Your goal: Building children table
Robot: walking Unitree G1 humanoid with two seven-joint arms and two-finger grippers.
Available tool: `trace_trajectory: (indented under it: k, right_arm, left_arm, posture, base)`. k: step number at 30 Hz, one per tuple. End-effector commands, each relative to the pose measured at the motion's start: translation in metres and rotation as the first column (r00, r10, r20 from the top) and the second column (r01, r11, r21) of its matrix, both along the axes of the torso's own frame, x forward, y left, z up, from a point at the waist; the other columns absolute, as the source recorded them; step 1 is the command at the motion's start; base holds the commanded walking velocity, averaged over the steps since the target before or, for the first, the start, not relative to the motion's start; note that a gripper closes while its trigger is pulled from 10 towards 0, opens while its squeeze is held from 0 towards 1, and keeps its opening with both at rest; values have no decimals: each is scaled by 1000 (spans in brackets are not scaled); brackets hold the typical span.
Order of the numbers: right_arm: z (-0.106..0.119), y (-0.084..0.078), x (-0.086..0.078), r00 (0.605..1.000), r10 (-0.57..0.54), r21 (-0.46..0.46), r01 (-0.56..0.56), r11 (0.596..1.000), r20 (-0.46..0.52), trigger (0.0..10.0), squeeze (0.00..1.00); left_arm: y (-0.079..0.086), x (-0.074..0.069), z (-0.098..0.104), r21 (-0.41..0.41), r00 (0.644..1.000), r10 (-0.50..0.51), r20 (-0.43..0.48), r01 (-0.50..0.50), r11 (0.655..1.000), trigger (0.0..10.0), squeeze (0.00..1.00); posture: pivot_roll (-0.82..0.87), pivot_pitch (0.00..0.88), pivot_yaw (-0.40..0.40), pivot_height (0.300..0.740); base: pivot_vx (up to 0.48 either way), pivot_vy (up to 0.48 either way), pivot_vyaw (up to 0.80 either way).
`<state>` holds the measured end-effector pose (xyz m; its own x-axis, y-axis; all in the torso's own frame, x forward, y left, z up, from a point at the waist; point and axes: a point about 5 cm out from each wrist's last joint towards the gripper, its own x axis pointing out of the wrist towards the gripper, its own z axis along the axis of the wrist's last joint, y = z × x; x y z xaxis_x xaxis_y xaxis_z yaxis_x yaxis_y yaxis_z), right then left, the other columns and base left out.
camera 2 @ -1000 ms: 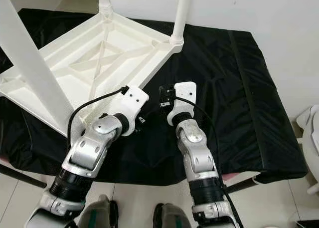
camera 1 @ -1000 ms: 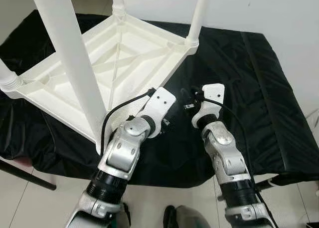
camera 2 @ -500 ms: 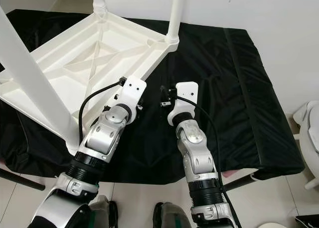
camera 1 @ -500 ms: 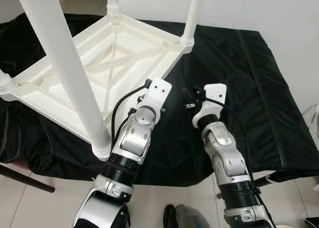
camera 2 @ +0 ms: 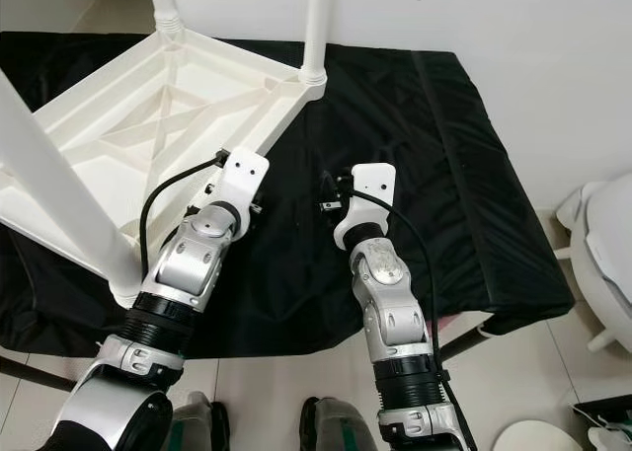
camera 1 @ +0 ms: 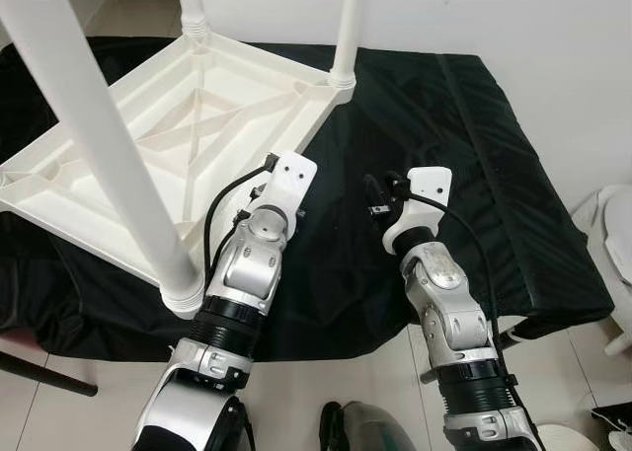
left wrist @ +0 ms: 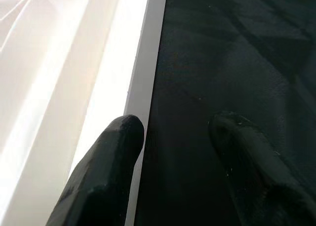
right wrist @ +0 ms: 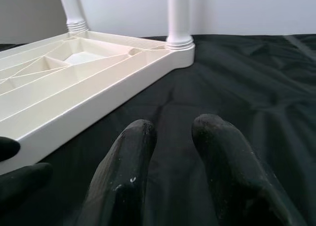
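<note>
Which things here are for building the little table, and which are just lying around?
For the job:
- white plastic children's table, upside down, legs pointing up
- left gripper, open beside the table's edge
- right gripper, open over the cloth

Just there:
- black cloth under everything
- white round object on the floor
</note>
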<state>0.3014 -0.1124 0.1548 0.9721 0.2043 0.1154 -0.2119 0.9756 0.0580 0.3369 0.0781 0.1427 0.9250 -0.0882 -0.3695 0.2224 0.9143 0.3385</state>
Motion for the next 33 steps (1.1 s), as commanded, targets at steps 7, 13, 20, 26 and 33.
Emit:
trace_trajectory:
  k: [7,13,20,26,33]
  right_arm:
    - [3,2,-1,1000,21,3,-21,1000,6,10000,0]
    - [2,4,-3,999,42,2,-42,999,6,10000,0]
    - [1,5,-4,999,43,1,-43,999,5,10000,0]
    - [0,7,-6,999,49,2,-49,999,3,10000,0]
    - [-2,8,-8,998,59,-4,-59,998,5,10000,0]
  left_arm:
    - [73,2,-14,181,908,415,64,-420,889,10000,0]
    - [76,4,-10,174,908,412,75,-419,891,10000,0]
    - [35,5,9,-76,977,186,107,-178,981,10000,0]
    - [-17,-15,58,-397,938,-166,303,283,873,10000,0]
    - [-25,-24,72,-355,894,-246,375,384,853,10000,0]
  posture:
    - [-22,90,-33,740]
    - [-25,90,-34,740]
    - [-23,80,-30,740]
    - [-17,74,-30,740]
    - [-14,67,-28,740]
  base:
    - [0,0,0]
    - [0,0,0]
    - [0,0,0]
    - [0,0,0]
    - [0,0,0]
